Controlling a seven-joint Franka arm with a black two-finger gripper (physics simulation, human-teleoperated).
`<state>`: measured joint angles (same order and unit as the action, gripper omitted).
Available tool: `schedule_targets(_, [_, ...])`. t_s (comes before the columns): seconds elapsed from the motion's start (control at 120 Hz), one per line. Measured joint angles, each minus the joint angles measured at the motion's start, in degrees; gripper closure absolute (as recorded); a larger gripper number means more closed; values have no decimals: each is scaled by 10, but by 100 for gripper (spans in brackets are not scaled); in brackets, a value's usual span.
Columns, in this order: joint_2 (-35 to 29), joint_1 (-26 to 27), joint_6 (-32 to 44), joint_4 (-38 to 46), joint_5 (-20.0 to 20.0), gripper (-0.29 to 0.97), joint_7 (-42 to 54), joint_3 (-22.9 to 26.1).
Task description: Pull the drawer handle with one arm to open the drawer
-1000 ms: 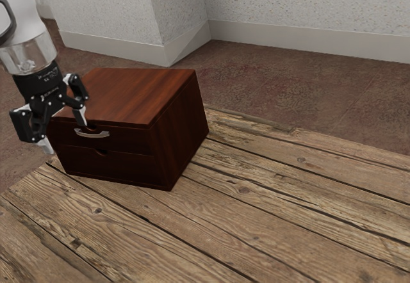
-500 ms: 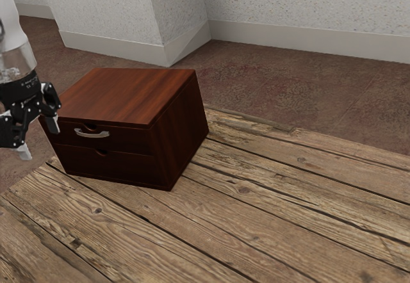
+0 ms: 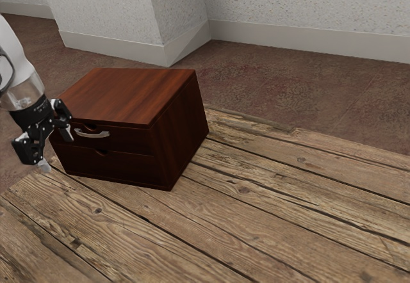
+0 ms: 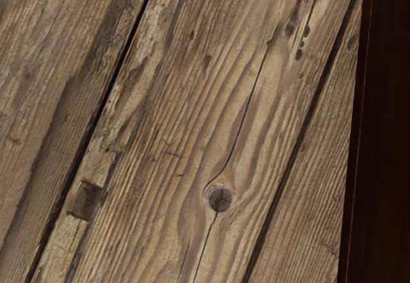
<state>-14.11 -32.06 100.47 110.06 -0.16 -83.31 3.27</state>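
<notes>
The dark wooden cabinet (image 3: 131, 97) stands on the plank table with two drawers in its front. The upper drawer (image 3: 96, 136) looks flush with the front, and its metal handle (image 3: 91, 132) is curved and silver. My gripper (image 3: 55, 147) hangs just off the cabinet's front corner, toward the exterior view's left of the handle and a little below it. Its fingers are apart and hold nothing; they do not touch the handle. In the wrist view the cabinet's dark side (image 4: 384, 136) runs along one edge, beside the planks under my hand.
The weathered plank table (image 3: 256, 212) stretches to the exterior view's right and front of the cabinet. A lower drawer (image 3: 102, 161) sits beneath the upper one. A white wall corner (image 3: 166, 20) rises behind the cabinet, over brown floor.
A second ago my gripper stood at the handle. It drew away toward the exterior view's left, then came back part way and lower. The drawer has not moved.
</notes>
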Motion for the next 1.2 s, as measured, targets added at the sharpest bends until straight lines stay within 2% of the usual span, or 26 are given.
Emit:
schedule_targets(0.442, [41,-1,113,1,-5,0,34,0])
schedule_targets(1.2, [70,-8,167,-2,-5,0,62,0])
